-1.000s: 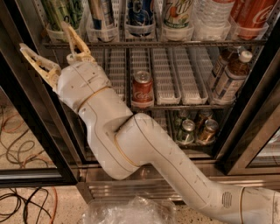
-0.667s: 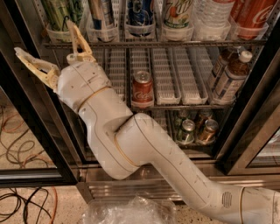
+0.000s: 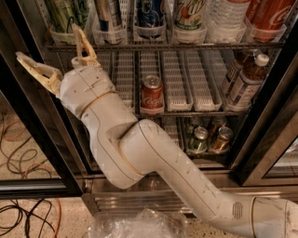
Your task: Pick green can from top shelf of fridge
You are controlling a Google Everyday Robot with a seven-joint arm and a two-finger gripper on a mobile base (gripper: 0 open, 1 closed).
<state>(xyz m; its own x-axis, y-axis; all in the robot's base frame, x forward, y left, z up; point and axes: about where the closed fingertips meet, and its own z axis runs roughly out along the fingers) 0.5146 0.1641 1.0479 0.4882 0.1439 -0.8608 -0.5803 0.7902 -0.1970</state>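
The claw (image 3: pixel 46 42) is gaping wide and gripping nothing, hovering at the left edge of the fridge (image 3: pixel 272 100) opening, just below the top shelf (image 3: pixel 153 46). One finger (image 3: pixel 83 46) is pointing up, its tip overlapping the tray cup beneath the green can (image 3: pixel 64 14). The other finger (image 3: pixel 35 69) is sticking out leftward across the black door frame. The green can is standing upright in the shelf's leftmost lane, not gripped. The arm (image 3: pixel 153 162) is bending down and rightward. A red can (image 3: pixel 152 93) is sitting on the middle rack, with bottles (image 3: pixel 247 79) standing further right.
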